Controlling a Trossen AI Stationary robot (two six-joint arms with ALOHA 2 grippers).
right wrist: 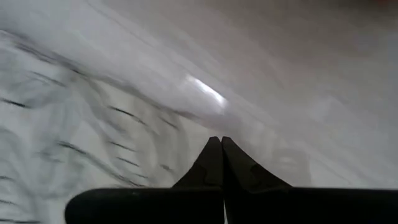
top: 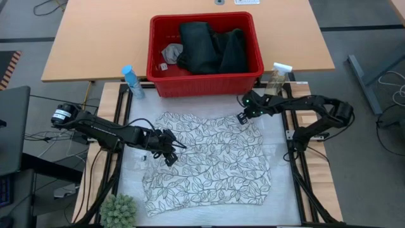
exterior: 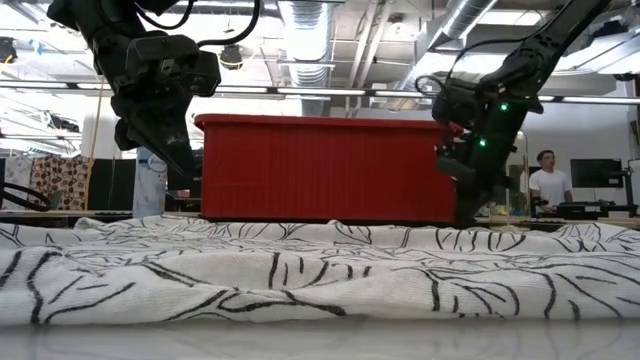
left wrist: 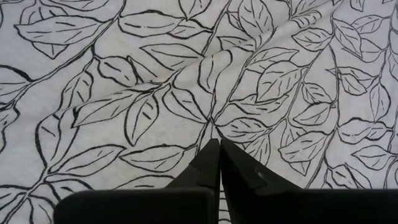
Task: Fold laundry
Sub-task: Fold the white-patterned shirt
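The white cloth with grey leaf print [top: 209, 166] lies spread flat on the table, lightly wrinkled. It fills the low view's foreground [exterior: 320, 265]. My left gripper [top: 169, 152] is shut and hangs just above the cloth's left part [left wrist: 186, 93]. It shows lifted off the cloth in the low view [exterior: 188, 165]. My right gripper [top: 242, 118] is shut and low at the cloth's far right corner [exterior: 465, 215]. Dark jeans [top: 212, 47] and a small grey cloth [top: 172, 53] lie in the red basket [top: 205, 83]. My right gripper points down at the cloth's far right corner [right wrist: 93, 124] with shut fingers. The wrist picture is smeared and the low view hides the tips behind the cloth, so I cannot tell whether it touches the cloth.
The red basket stands at the table's far edge. A blue spray bottle [top: 131, 81] is on its left and a clear spray bottle [top: 278, 75] on its right. A small green plant [top: 120, 210] sits at the near left corner. A person [exterior: 545, 185] stands far behind.
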